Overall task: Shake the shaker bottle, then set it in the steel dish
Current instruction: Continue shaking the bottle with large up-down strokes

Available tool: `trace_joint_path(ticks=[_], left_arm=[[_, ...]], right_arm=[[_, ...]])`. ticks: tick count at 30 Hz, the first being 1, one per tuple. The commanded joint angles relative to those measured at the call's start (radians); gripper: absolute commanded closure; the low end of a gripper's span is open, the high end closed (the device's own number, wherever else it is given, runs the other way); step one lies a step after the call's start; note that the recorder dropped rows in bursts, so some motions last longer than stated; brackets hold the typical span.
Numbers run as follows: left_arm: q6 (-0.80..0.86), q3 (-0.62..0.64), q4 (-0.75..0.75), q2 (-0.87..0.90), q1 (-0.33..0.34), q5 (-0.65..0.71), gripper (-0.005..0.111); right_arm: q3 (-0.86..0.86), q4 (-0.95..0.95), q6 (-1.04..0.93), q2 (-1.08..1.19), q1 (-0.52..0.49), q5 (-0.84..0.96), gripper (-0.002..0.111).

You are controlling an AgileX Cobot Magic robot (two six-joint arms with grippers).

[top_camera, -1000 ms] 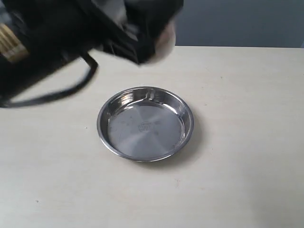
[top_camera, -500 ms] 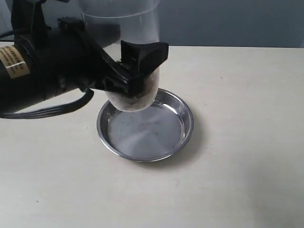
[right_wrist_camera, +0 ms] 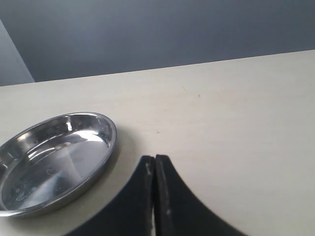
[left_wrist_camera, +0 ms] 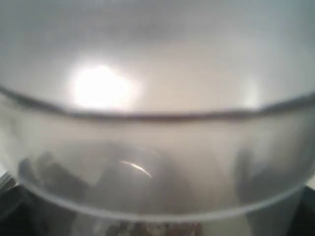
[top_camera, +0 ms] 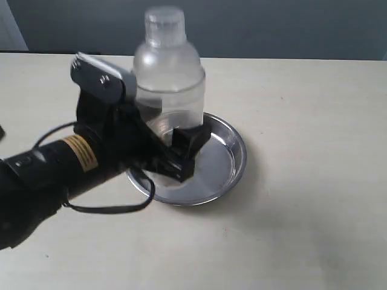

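Observation:
The shaker bottle [top_camera: 168, 84] is held upright over the back left part of the steel dish [top_camera: 236, 151], its clear cap on top. My left gripper [top_camera: 175, 142] is shut on its lower body, and one black finger [top_camera: 188, 148] is just above the bottle's base, which is still above the dish. In the left wrist view the frosted bottle [left_wrist_camera: 157, 98] fills the frame, with brownish granules [left_wrist_camera: 147, 228] at the edge. My right gripper [right_wrist_camera: 155, 160] is shut on nothing, above bare table beside the dish [right_wrist_camera: 54, 162]. The bottle does not show in that view.
The pale tabletop [top_camera: 314, 199] spreads around the dish, with a dark wall behind its far edge. The left arm's black body and cable [top_camera: 54, 172] are well above the table left of the dish.
The left arm has come down with the bottle, but is still well above the dish. The bottle's cap and shoulder are now in view.

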Motion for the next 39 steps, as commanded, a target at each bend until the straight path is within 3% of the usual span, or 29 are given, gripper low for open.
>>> trace_joint_path(ticks=[1, 3, 5, 6, 9, 13, 15, 17, 21, 23, 25, 28, 31, 34, 37, 39], left_arm=[[-0.058, -0.109, 0.169, -0.066, -0.003, -0.435, 0.107], [0.062, -0.183, 0.145, -0.114, -0.003, -0.22, 0.107], [0.174, -0.188, 0.022, -0.085, 0.003, 0.026, 0.107], [0.195, -0.162, -0.038, -0.038, 0.01, 0.067, 0.107], [0.162, -0.089, -0.085, 0.107, 0.008, -0.032, 0.107], [0.16, -0.157, 0.06, 0.026, -0.014, -0.213, 0.107], [0.173, -0.247, 0.095, -0.062, -0.014, -0.18, 0.107], [0.173, -0.288, 0.095, -0.119, -0.008, -0.061, 0.107], [0.163, -0.189, -0.071, -0.041, 0.028, 0.065, 0.107], [0.124, -0.117, -0.129, 0.017, 0.025, 0.015, 0.107], [0.083, -0.101, -0.037, 0.007, 0.007, -0.081, 0.107], [0.085, -0.177, 0.067, -0.096, -0.005, -0.2, 0.107], [0.166, -0.26, 0.065, -0.177, -0.002, -0.036, 0.107], [0.212, -0.219, -0.057, -0.14, 0.002, 0.119, 0.107], [0.151, -0.138, -0.122, -0.041, 0.008, 0.151, 0.107], [0.066, -0.126, -0.079, -0.015, 0.008, 0.151, 0.107]], right_arm=[[0.001, -0.001, -0.002, -0.004, 0.0, -0.007, 0.109], [0.001, -0.001, -0.002, -0.004, 0.0, -0.007, 0.109], [0.001, -0.001, -0.002, -0.004, 0.0, -0.007, 0.109], [0.001, -0.001, -0.002, -0.004, 0.0, -0.007, 0.109], [0.001, -0.001, -0.002, -0.004, 0.0, -0.007, 0.109], [0.001, -0.001, -0.002, -0.004, 0.0, -0.007, 0.109], [0.001, -0.001, -0.002, -0.004, 0.0, -0.007, 0.109], [0.001, -0.001, -0.002, -0.004, 0.0, -0.007, 0.109], [0.001, -0.001, -0.002, -0.004, 0.0, -0.007, 0.109], [0.001, -0.001, -0.002, -0.004, 0.0, -0.007, 0.109], [0.001, -0.001, -0.002, -0.004, 0.0, -0.007, 0.109], [0.001, -0.001, -0.002, -0.004, 0.0, -0.007, 0.109], [0.001, -0.001, -0.002, -0.004, 0.0, -0.007, 0.109], [0.001, -0.001, -0.002, -0.004, 0.0, -0.007, 0.109], [0.001, -0.001, -0.002, -0.004, 0.0, -0.007, 0.109], [0.001, -0.001, -0.002, -0.004, 0.0, -0.007, 0.109]])
